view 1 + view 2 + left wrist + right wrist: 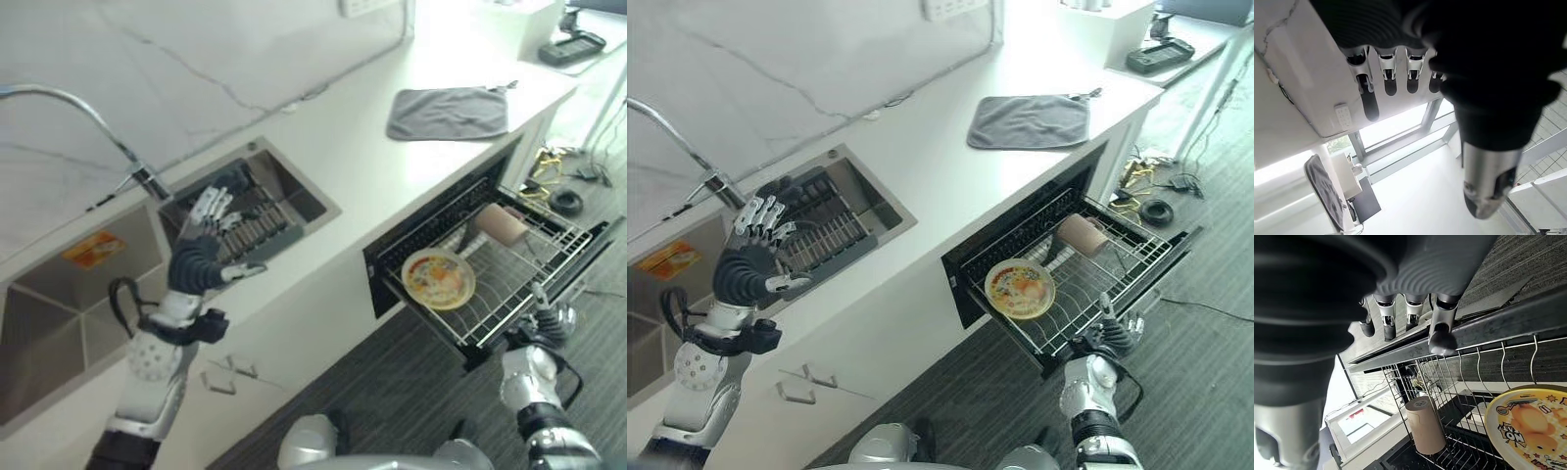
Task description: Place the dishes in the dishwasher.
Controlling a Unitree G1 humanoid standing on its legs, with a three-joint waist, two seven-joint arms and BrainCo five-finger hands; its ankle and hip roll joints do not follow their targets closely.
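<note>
The dishwasher's wire rack (524, 284) is pulled out below the counter. On it lie a yellow plate with a cartoon print (438, 278) (1528, 426) and, further back, a beige cup (501, 223) (1424, 427) on its side. My right hand (547, 319) is at the rack's front rail (1488, 330), fingers straight and one fingertip (1442, 340) against the rail; it holds nothing. My left hand (201, 250) is raised over the dark dish rack (263, 227) in the small sink, fingers (1371, 93) spread and straight, empty.
A grey cloth (448, 113) lies on the white counter to the right. A curved faucet (88, 113) stands over the large sink, which has an orange label in it. A black device (571, 47) sits on the far counter. Cables (563, 199) lie on the floor by the rack.
</note>
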